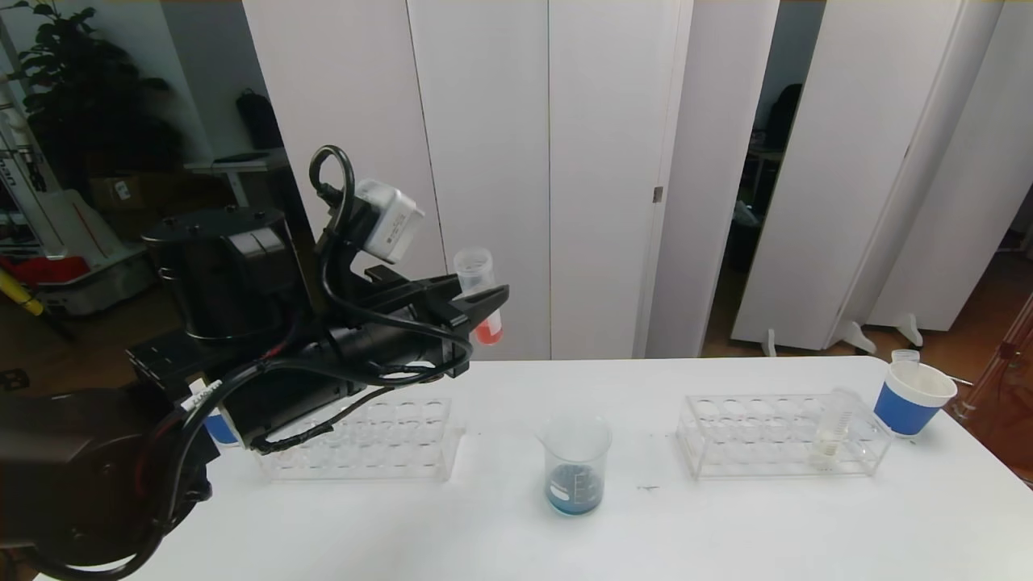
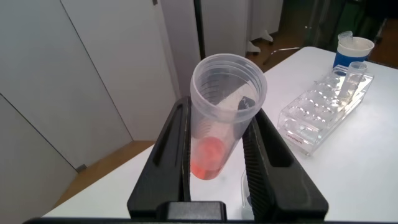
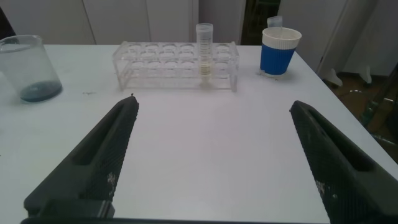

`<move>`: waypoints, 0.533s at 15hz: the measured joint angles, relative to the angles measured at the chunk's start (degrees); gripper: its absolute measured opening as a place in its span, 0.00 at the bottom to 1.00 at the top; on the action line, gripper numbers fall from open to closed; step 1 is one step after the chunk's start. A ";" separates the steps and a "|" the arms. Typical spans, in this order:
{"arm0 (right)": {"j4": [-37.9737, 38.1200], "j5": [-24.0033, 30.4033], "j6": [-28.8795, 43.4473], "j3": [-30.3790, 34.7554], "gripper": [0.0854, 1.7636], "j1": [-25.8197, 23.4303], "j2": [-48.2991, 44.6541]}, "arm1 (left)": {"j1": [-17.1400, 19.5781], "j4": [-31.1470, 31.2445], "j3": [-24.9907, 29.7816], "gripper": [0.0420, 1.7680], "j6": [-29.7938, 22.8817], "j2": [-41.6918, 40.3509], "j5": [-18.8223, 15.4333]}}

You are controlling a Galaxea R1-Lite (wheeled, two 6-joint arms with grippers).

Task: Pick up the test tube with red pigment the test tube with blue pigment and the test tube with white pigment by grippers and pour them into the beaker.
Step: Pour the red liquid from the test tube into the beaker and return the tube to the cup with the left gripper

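The test tube with red pigment [image 1: 476,292] [image 2: 219,124] is held upright, high above the table, in my left gripper [image 1: 489,305] [image 2: 221,112], which is shut on it. A little red liquid sits in its rounded bottom. The beaker [image 1: 575,464] [image 3: 28,67] stands mid-table, below and to the right of that tube, with blue liquid in its bottom. The test tube with white pigment [image 1: 835,424] [image 3: 205,53] stands in the right rack [image 1: 775,436]. My right gripper [image 3: 211,106] is open over bare tabletop, outside the head view. The test tube with blue pigment is out of view.
A clear rack [image 1: 363,440] without tubes lies under my left arm. A blue-and-white paper cup [image 1: 912,395] [image 3: 280,50] stands at the table's far right corner, past the right rack [image 3: 174,62]. Another blue cup [image 1: 218,428] peeks out behind the left arm.
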 joint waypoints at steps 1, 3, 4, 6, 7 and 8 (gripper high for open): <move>0.00 0.00 0.00 0.00 0.99 0.00 0.00 | -0.46 -1.54 0.16 0.31 2.10 1.24 -0.94; 0.00 0.00 0.00 0.00 0.99 -0.02 0.00 | -1.40 -3.83 0.20 0.31 4.95 3.55 -2.68; 0.00 0.00 -0.02 0.00 0.99 0.00 0.00 | -2.01 -4.68 0.16 0.31 5.34 4.60 -3.08; 0.00 0.00 -0.02 0.00 0.99 0.00 -0.02 | -3.66 -6.14 -0.09 0.31 6.56 6.64 -3.47; 0.00 0.02 -0.02 0.00 0.99 0.00 0.00 | -4.66 -6.97 -0.22 0.31 7.69 7.63 -3.86; 0.02 0.00 -0.02 0.00 0.99 0.00 0.00 | -5.68 -7.55 -0.57 0.31 9.34 8.62 -4.13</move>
